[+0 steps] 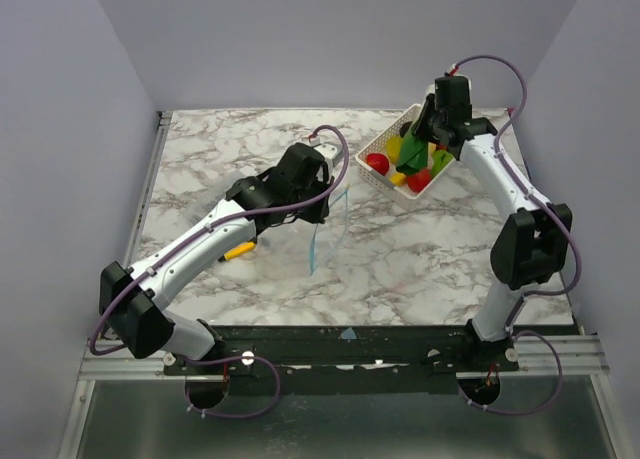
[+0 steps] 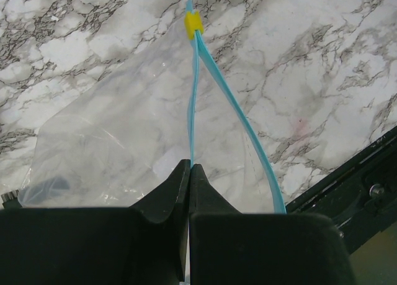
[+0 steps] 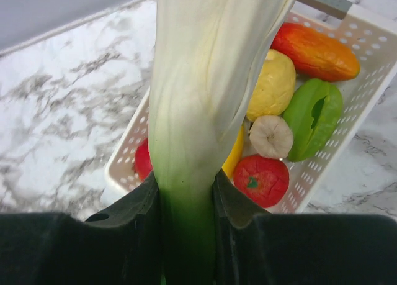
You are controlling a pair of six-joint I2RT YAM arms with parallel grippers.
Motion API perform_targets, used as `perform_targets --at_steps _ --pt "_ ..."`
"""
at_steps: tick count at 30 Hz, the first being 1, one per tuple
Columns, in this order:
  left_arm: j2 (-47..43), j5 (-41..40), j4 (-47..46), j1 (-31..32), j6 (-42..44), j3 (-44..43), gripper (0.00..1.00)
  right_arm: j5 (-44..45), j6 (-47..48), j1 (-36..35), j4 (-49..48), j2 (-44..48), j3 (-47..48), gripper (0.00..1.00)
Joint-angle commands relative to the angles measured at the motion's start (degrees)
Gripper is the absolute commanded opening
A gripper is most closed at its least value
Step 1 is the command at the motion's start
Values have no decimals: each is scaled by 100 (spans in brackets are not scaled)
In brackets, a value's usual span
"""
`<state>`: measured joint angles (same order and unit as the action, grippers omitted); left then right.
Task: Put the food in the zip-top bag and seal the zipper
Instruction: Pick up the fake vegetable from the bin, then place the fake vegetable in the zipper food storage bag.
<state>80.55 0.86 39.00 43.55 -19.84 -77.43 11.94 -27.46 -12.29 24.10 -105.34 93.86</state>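
Picking step: my right claw [image 3: 186, 195] pinches the white-and-green plastic toy leek [image 3: 198, 80] above the white basket [image 3: 372, 36]; next, carry it into the clear zip-top bag [image 2: 118, 130] my left claw [image 2: 189, 173] clamps.

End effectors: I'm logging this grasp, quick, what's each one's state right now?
Left end effector: closed on the zip-top bag at its zipper.
Right end effector: closed around the toy leek.

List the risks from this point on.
1. The right end effector grips the long white-and-green plastic toy leek near its middle, so it may swing or slip.
2. The left end effector pinches one light blue zipper strip of the floppy transparent zip-top bag; the mouth gapes only narrowly, so the leek may snag.
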Motion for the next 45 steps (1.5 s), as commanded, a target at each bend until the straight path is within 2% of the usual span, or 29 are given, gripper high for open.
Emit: perform_targets --at_steps 1,3,8,12,19,23,30,39,45 --pt "109 126 -77 -53 -64 -1 0 -1332 1112 22 1495 586 277 18" --pt "142 98 -85 -64 -64 9 0 -2089 1209 15 1933 900 128 18" --pt "228 166 -248 -74 -149 103 0 -3970 1005 -25 2046 2055 -1050 18" --pt "315 306 -492 -70 -318 205 0 -5203 789 -275 2201 2555 -1627 18" --pt "315 -116 -914 20 -515 424 0 -6392 191 -505 2259 3176 -1918 17" --pt "153 -690 -1082 118 -745 646 0 -6520 -132 -698 2379 3303 -2099 16" --pt "-70 -1142 -1276 317 -1154 924 0 -6502 -504 -1275 2138 3416 -2885 14" --pt "-268 -1091 -1750 582 -1287 1136 0 -6562 -679 -1471 1573 3338 -3621 11" --pt "-383 -1048 -2006 740 -1266 1194 0 -6480 -652 -1493 1567 3189 -3690 9"
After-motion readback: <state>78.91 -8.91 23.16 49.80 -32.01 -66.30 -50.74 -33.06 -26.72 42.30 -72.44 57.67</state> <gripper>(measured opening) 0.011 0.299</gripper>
